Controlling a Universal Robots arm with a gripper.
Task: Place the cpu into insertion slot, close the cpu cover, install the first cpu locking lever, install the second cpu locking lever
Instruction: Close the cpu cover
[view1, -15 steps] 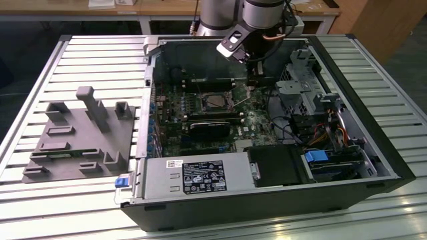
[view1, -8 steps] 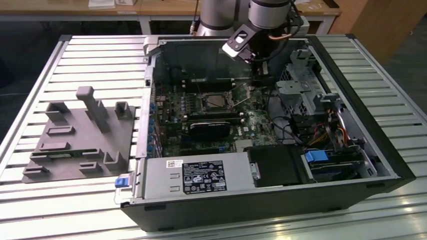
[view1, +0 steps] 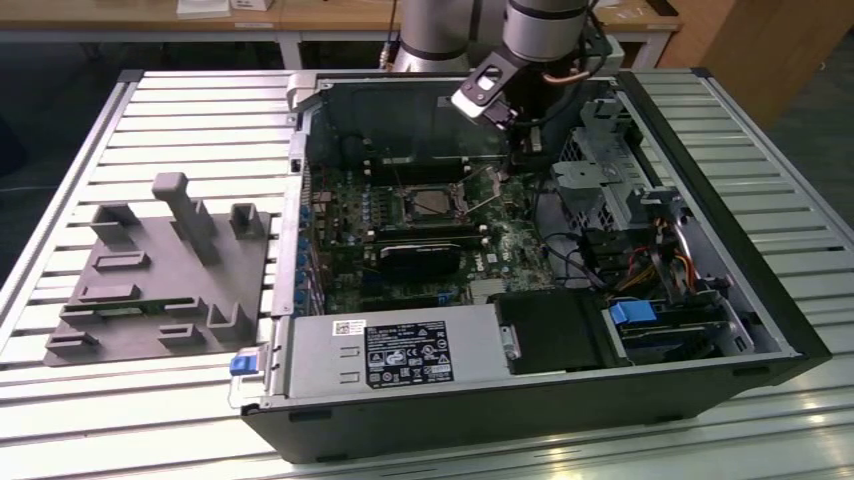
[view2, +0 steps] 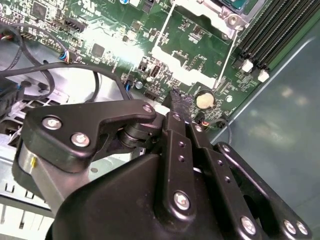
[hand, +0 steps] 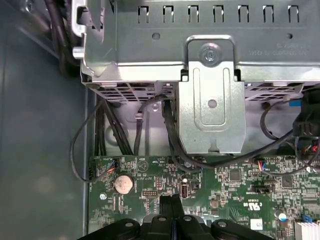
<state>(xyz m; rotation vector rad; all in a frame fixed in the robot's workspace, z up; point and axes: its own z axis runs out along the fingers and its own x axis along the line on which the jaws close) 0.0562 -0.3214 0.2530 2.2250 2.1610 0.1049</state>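
One cpu (view1: 430, 203) to find first, and in the exterior view it looks home: a dull grey square lying flat in the slot (view1: 406, 200), mid-board. That is my read, not a certainty. Silvery cover (view2: 227, 17) metal rims it in the second wrist view and seems to lie down over the chip, which would pin it for locking. From that corner a thin lever (view2: 226, 65) runs out across the green board (hand: 235, 190), its free end close to a coin battery (view2: 204, 100).

Just beside that end sits the end effector (hand: 171, 204), fingers pressed together with nothing visible between them. I judge that suits nudging a thin rod rather than grasping. It hangs low over the board, clear of the drive cage (hand: 210, 100). The case (view1: 747, 330) lies open on the slatted surface (view1: 187, 110), so the board faces up to the arm.
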